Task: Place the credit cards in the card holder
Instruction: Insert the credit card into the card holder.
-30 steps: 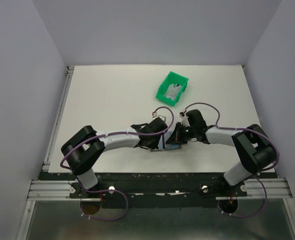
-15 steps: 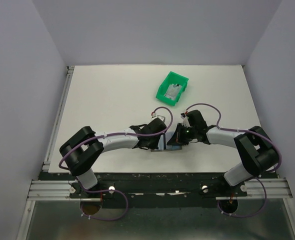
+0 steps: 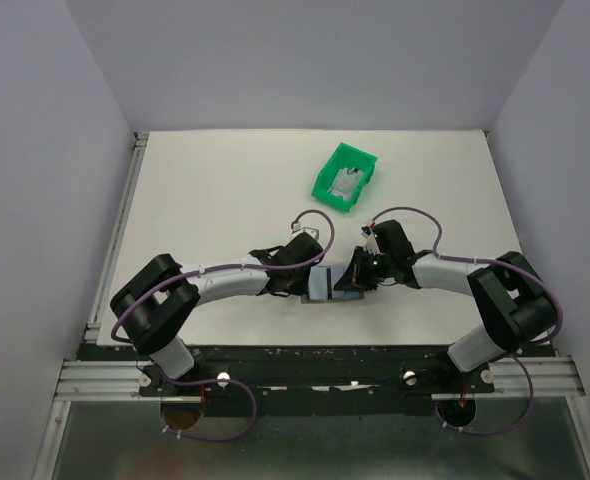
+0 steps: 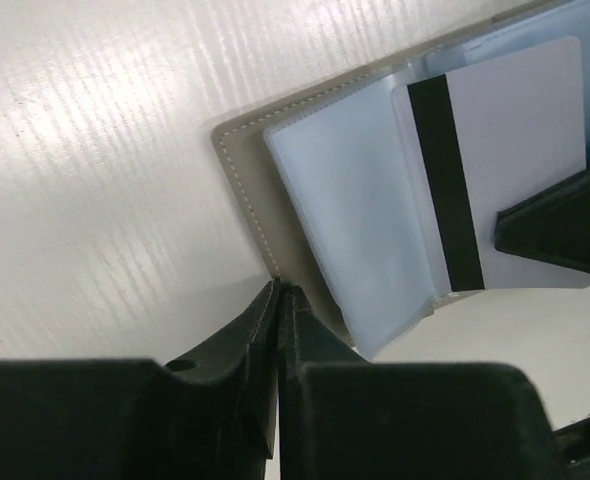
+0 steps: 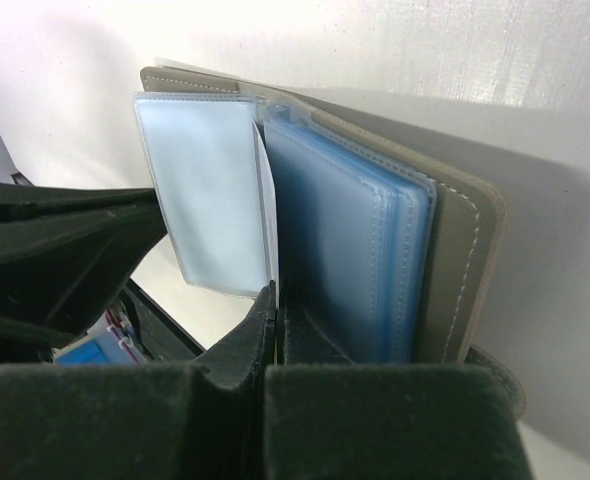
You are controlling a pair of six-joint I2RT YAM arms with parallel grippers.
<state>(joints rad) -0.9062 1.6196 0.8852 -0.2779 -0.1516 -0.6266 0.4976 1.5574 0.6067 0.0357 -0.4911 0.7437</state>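
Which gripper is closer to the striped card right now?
Right. The right gripper pinches the credit card by its edge in the open card holder; the left gripper sits at the holder's outer cover edge, off the card.

Bright, even overhead light, top view sharp. Streaky glare on table [image 4: 95, 120] in left wrist view. Wrist foregrounds underexposed and soft-focus. Soft shadow beside card holder [image 5: 465, 230].
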